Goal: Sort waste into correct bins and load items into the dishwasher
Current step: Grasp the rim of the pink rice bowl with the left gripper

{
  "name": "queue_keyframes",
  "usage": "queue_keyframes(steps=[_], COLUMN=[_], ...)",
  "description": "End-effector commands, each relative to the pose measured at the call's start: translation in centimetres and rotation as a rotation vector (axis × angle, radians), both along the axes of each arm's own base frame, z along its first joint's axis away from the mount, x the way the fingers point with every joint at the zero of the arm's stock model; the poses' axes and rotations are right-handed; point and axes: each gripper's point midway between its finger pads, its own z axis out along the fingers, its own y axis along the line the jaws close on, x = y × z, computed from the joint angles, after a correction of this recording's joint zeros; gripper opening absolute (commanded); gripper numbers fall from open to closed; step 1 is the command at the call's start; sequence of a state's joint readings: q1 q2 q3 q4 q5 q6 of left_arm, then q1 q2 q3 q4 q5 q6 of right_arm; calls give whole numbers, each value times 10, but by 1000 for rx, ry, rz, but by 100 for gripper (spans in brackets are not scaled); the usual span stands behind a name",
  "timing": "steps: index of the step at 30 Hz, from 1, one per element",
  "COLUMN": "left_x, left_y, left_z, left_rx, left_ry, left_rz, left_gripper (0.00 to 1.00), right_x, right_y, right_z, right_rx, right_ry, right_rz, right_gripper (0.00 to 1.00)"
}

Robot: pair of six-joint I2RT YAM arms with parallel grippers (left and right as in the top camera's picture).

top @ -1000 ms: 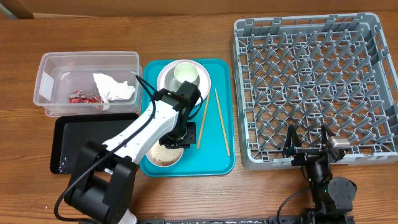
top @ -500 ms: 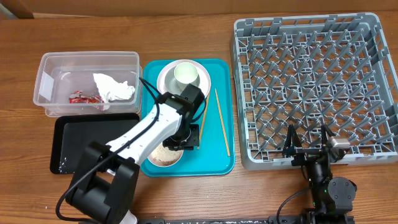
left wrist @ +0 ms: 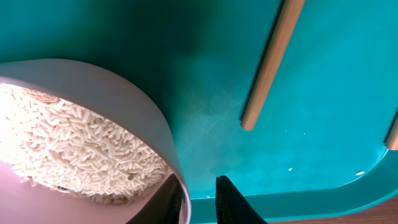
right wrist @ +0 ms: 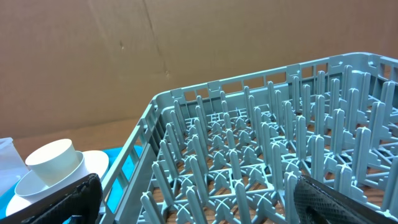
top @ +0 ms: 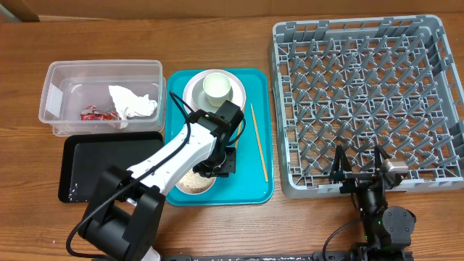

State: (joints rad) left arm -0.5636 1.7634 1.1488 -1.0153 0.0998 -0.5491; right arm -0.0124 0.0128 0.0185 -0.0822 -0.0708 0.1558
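Note:
A small bowl (top: 193, 184) of white rice grains (left wrist: 74, 146) sits at the front of the teal tray (top: 257, 185). My left gripper (top: 220, 162) is part open over the bowl's right rim (left wrist: 163, 134), one finger inside the rim and one outside. Two wooden chopsticks (top: 259, 141) lie on the tray to the right, one close by (left wrist: 273, 62). A white cup (top: 216, 86) stands on the round plate (top: 191, 93) at the tray's back. My right gripper (top: 359, 168) hangs open at the front edge of the grey dish rack (top: 362, 94).
The clear tub (top: 58, 72) at the left holds a crumpled napkin (top: 133, 101) and a red wrapper (top: 98, 114). The black tray (top: 101, 156) lies in front of the tub, with a few specks in its left corner. The rack's upright pegs (right wrist: 249, 143) fill the right wrist view.
My left wrist has shifted a little to the right and toward the front, staying at the rice bowl's rim. The right arm has not moved.

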Motion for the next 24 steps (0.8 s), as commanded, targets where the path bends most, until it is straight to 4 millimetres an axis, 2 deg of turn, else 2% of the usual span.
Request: queue_keyframes(steps=[1, 11, 16, 24], left_x=[-3, -2, -1, 0], left_y=[-2, -1, -2, -2], left_z=[3, -4, -13, -13], left_rx=[1, 17, 4, 5], left_ry=[-11, -38, -50, -56], left_rz=[0, -11, 16, 15], left_gripper=[21, 21, 17, 11], right_x=[0, 0, 0, 0], right_y=[-1, 0, 0, -1], right_z=[-2, -2, -2, -2], right_rx=[-7, -7, -7, -7], right_ry=[-5, -5, -5, -5], right_rz=[-3, -2, -2, -3], right_gripper=[100, 100, 100, 100])
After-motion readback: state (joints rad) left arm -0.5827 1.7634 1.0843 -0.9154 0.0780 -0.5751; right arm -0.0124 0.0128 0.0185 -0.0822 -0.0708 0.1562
